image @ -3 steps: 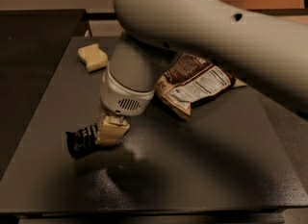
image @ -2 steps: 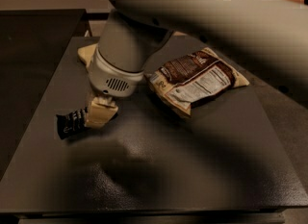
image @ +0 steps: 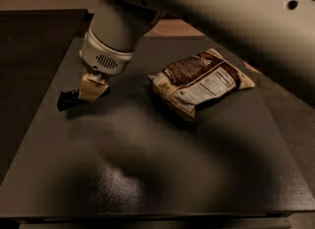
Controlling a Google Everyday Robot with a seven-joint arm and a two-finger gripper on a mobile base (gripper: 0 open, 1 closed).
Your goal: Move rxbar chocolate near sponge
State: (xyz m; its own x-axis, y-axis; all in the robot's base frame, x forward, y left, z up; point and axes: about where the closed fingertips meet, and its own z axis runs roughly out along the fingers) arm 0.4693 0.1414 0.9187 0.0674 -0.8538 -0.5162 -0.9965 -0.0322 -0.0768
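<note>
At the left, the bar [image: 67,100] sticks out leftward from my claw [image: 92,90], its black end showing past the cream fingers [image: 91,83], which are clamped on it. Both sit low over the left part of the dark table [image: 147,174], near its left edge; I cannot tell whether the bar touches the surface. My wrist [image: 110,41] rises from the claw up to the right. Further right, well apart from the bar, a crinkled brown-and-cream bag [image: 199,80] lies on the table
</note>
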